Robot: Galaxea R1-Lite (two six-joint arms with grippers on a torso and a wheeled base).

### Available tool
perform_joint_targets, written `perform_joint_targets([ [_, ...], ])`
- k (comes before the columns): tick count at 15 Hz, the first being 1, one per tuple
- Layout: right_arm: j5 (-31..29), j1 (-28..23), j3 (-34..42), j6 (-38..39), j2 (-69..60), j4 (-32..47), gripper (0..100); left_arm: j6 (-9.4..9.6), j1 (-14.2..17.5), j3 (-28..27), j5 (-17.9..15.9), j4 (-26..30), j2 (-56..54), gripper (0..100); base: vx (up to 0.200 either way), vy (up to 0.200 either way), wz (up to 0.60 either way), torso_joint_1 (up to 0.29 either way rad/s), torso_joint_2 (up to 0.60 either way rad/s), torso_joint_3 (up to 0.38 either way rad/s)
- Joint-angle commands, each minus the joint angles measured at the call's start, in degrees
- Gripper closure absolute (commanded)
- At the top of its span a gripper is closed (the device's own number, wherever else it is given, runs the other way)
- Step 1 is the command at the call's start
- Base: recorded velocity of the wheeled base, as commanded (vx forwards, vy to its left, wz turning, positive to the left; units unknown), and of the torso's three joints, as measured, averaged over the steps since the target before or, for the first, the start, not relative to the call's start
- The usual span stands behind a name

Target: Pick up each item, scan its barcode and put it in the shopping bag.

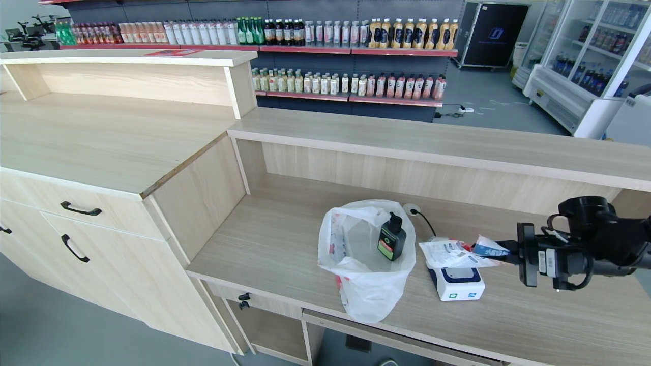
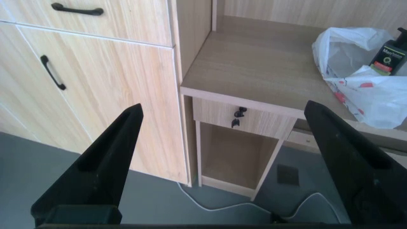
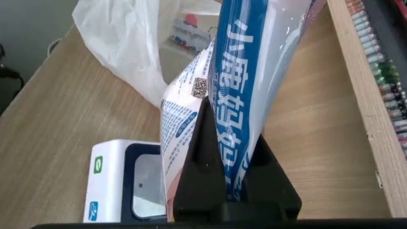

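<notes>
Light wood counter [image 1: 285,239] with black-handled drawers [image 1: 76,203]; behind, red shelves [image 1: 356,51] of bottles [image 1: 407,33], glass fridges [image 1: 585,56], grey floor [image 1: 488,96].

The head view looks forward and down onto the bench [image 1: 269,239] and shopping bag [image 1: 356,284]. The left wrist view, low and farther off, faces the bench front, sharing the bag. The right wrist view, close behind the packet [image 3: 254,83], shares scanner [image 3: 108,175] and bag.
</notes>
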Motion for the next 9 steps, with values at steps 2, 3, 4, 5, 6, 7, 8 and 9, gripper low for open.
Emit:
perform_joint_targets([
  [2,-0.6,-1.1,2.0,40.5,-29.0,10.2,100,-0.01,0.0,0.0,0.0,0.0,0.0,0,0.000,0.000,0.00,0.000,0.00,0.000],
  [3,-2.5,-1.5,1.7,52.8,-32.7,8.0,100,-0.01,0.0,0.0,0.0,0.0,0.0,0,0.000,0.000,0.00,0.000,0.00,0.000],
  [4,-5.5,-1.9,2.0,63.6,-34.5,3.6,100,-0.01,0.0,0.0,0.0,0.0,0.0,0,0.000,0.000,0.00,0.000,0.00,0.000],
  [5,-7.2,-2.4,2.7,66.8,-34.8,2.0,100,-0.01,0.0,0.0,0.0,0.0,0.0,0,0.000,0.000,0.00,0.000,0.00,0.000],
  [6,-18.6,-4.3,6.1,77.8,-37.1,-1.5,100,-0.01,0.0,0.0,0.1,0.0,0.0,0,0.000,0.000,0.00,0.000,0.00,0.000],
  [7,-30.8,-3.9,7.8,86.0,-38.4,-1.5,100,-0.01,0.0,0.0,0.0,0.0,0.0,0,0.000,0.000,0.00,0.000,0.00,0.000],
  [8,-39.1,-3.1,9.0,91.5,-39.1,-1.8,100,-0.01,0.0,0.0,0.0,0.0,0.0,0,0.000,0.000,0.00,0.000,0.00,0.000],
  [9,-39.1,-3.1,9.0,91.5,-39.1,-1.8,100,-0.01,0.0,0.0,0.0,0.0,0.0,0,0.000,0.000,0.00,0.000,0.00,0.000],
])
